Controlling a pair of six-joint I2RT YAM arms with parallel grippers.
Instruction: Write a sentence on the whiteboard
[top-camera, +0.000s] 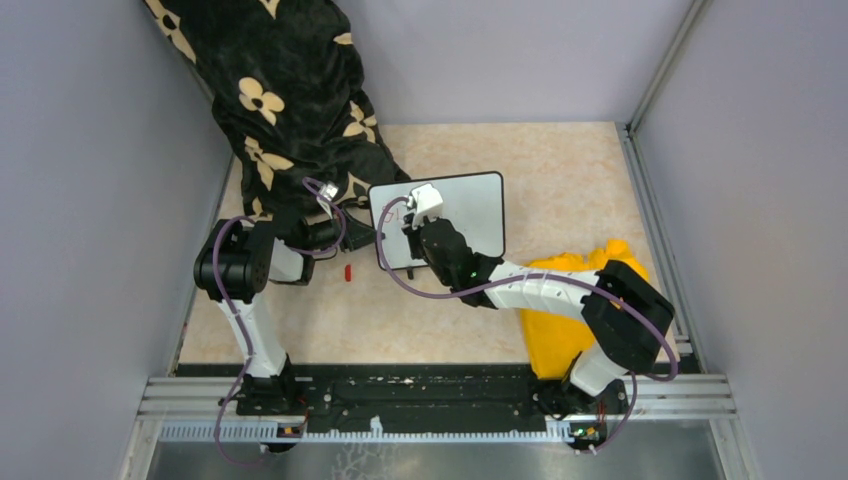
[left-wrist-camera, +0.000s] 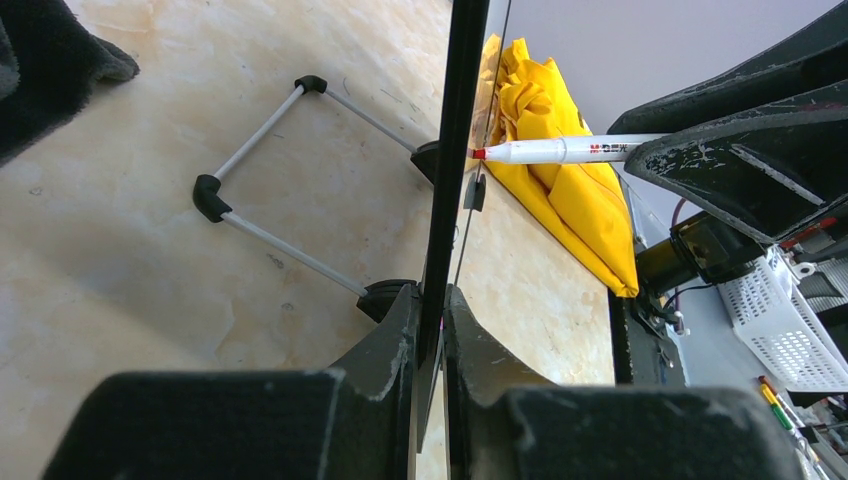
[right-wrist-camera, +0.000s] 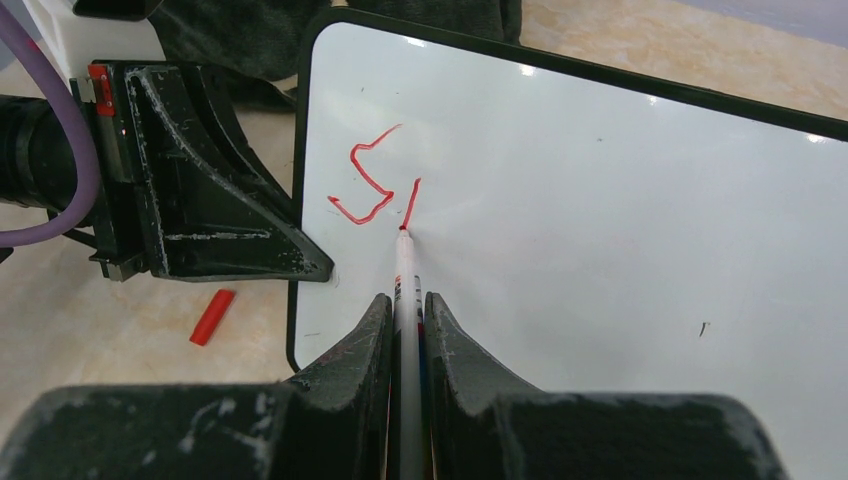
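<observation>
Right now I am only at the start of the writing. My right hand (right-wrist-camera: 405, 300) is clamped on the marker (right-wrist-camera: 404, 262), and its red tip touches the whiteboard (right-wrist-camera: 620, 230) at the foot of a short slanted stroke, just right of an angular "S". That is all there is of the sentence (right-wrist-camera: 372, 185), which sits near the board's left edge; the wide white surface to its right is bare. My left hand (left-wrist-camera: 432, 310) is closed on the thin black frame at the board's left side. It steadies the board where it stands propped on its feet, about mid-desk (top-camera: 560, 160), between my two arms. The red cap (right-wrist-camera: 212, 317) lies on the desk just beside the board's lower left corner. I judge the step in hand to be the second letter. The next move calls for light, even pressure with the tip in contact, small strokes working rightward, and a firm left grip so the board does not rock or slide.
</observation>
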